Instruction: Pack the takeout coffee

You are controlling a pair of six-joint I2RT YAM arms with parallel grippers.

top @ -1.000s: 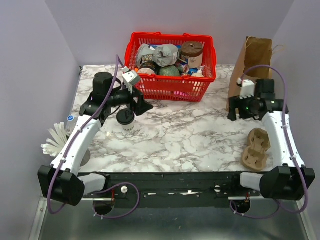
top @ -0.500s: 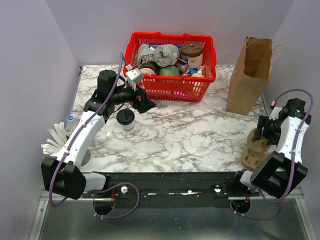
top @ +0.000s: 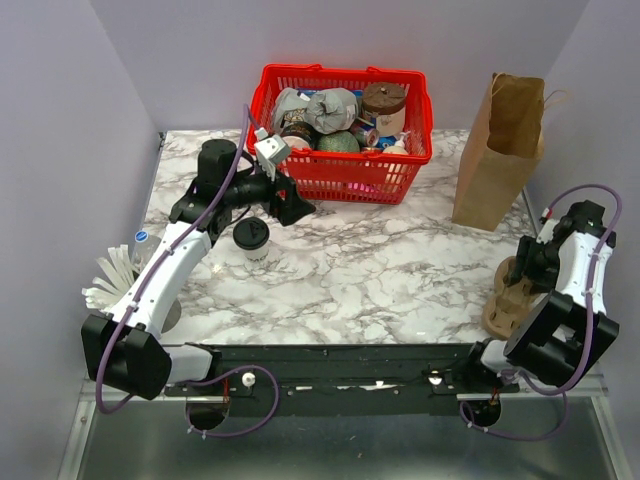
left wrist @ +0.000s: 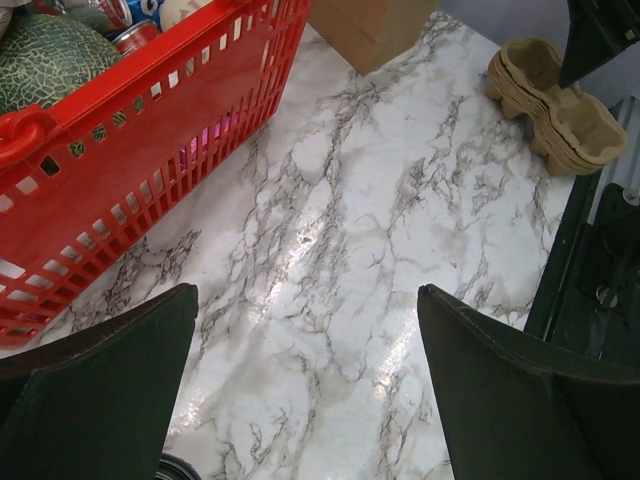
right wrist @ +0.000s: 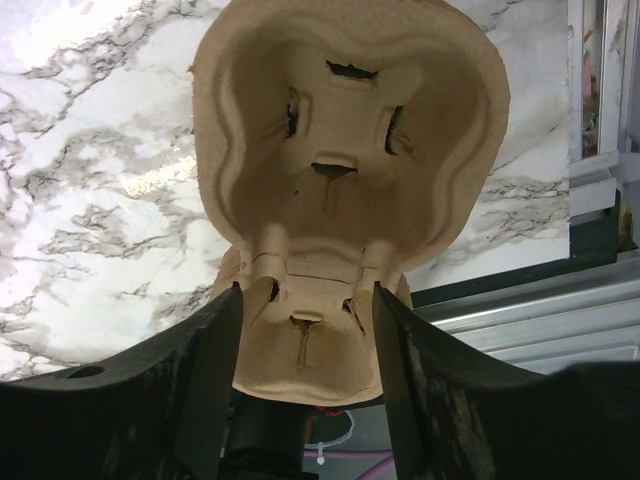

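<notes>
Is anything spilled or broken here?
Nothing spilled: the white paper cup with a black lid stands upright on the marble table. The brown pulp cup carrier has small ragged slits, perhaps by design.

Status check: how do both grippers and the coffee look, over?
Left gripper open, beside the coffee cup, not on it. Right gripper astride the cup carrier, grip unconfirmed. Cup upright, lidded. Nothing blocking it.

Open tabletop point(top: 390, 275) between coffee cup point(top: 250, 240), red basket point(top: 345, 172) and paper bag point(top: 498, 160).
</notes>
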